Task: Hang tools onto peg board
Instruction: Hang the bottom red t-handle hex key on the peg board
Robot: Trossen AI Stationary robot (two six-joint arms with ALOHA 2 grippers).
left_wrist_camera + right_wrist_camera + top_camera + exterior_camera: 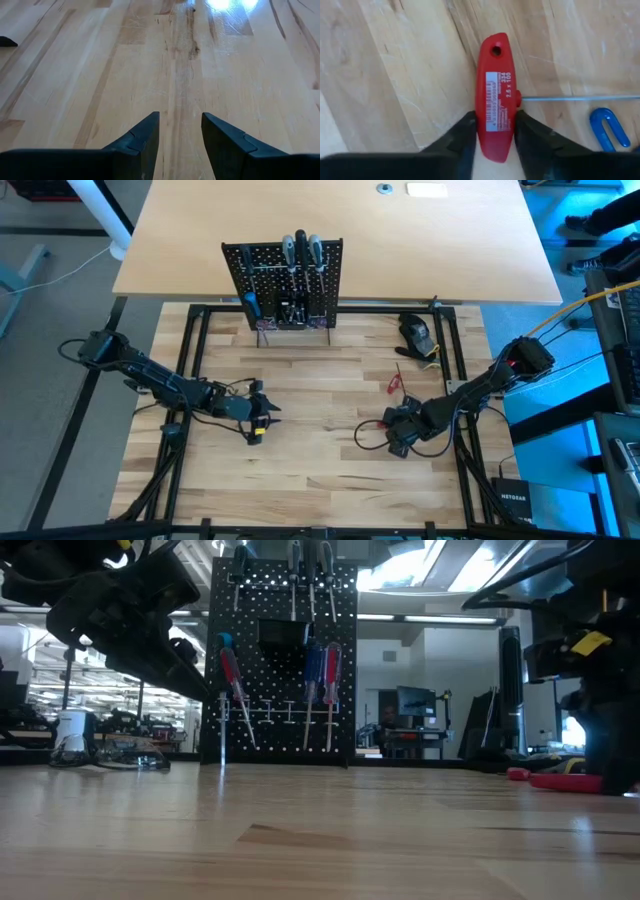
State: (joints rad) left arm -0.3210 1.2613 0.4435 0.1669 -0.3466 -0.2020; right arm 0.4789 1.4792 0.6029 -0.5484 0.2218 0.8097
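**Red T-handle key between my right fingers**

My right gripper (492, 131) stands with its jaws drawn in against the two long sides of a red T-handle key (494, 112) — the fingers (462, 137) press the plastic on either flank, so I judge it gripped, though lying on the wooden tabletop (395, 75) and not yet lifted. Its thin silver shaft (580, 98) runs off sideways from the handle's middle, and a small blue hook-shaped piece (609, 129) lies just beside that shaft.

I expect the key to be light and stiff. The handle is smooth, hard plastic with a label, so it could slip or twist if I squeeze off-centre; across the middle, close to the shaft, is the sensible hold. The hole at the handle's far end looks like the part meant for a peg, so I would keep it clear of my fingers.

My left gripper (180, 137) hovers over bare wood, jaws apart, nothing between them.

The wrist view alone shows the label, the hole and the contact. The high view gives what it cannot — the peg board (285, 280) standing upright well away at the far side, already carrying several tools (300, 250), and a dark lump (415, 332) off to the right. The low view shows screwdrivers (320, 670) hanging on the board.
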